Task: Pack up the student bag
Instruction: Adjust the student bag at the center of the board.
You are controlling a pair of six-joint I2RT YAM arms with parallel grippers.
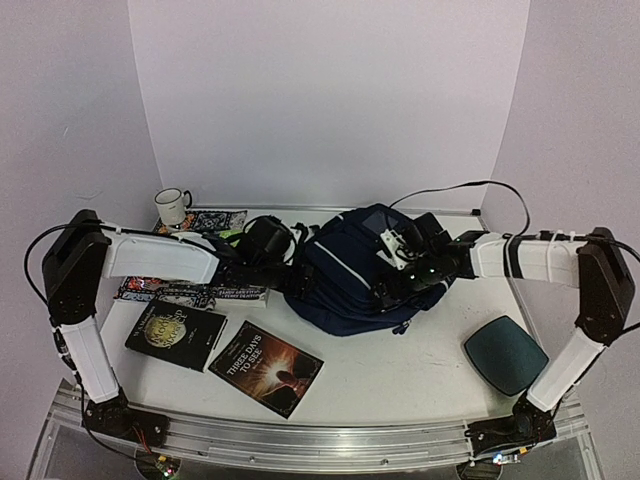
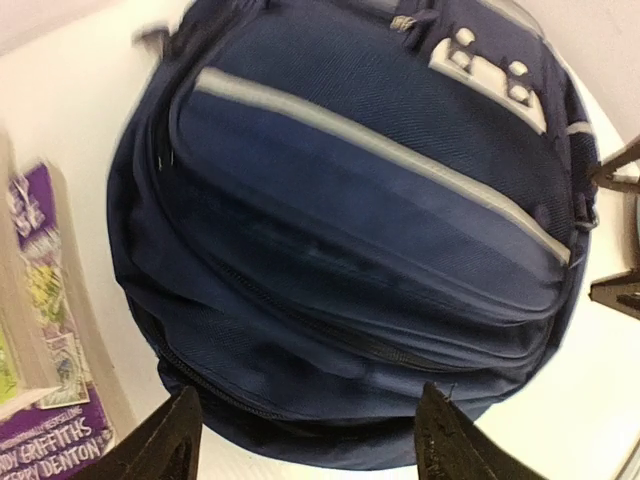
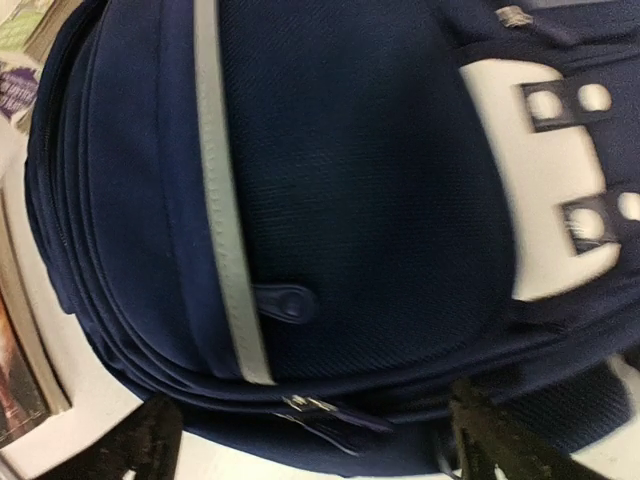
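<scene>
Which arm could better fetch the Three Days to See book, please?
Probably left: the book lies left of the student bag, near the open left gripper; the right gripper sits over the right part of the bag.

A white table (image 1: 400,385) carries a navy blue backpack (image 1: 345,275) lying at its middle. Behind and left of the backpack stands a white mug (image 1: 172,206), a patterned book (image 1: 215,220) beside it. Left of the backpack lie purple-covered books (image 1: 190,294). In front and left of it are a black book (image 1: 176,335) and a book titled "Three Days to See" (image 1: 266,368). In front and right of the backpack, apart from it, lies a teal oval pad (image 1: 505,354).
</scene>
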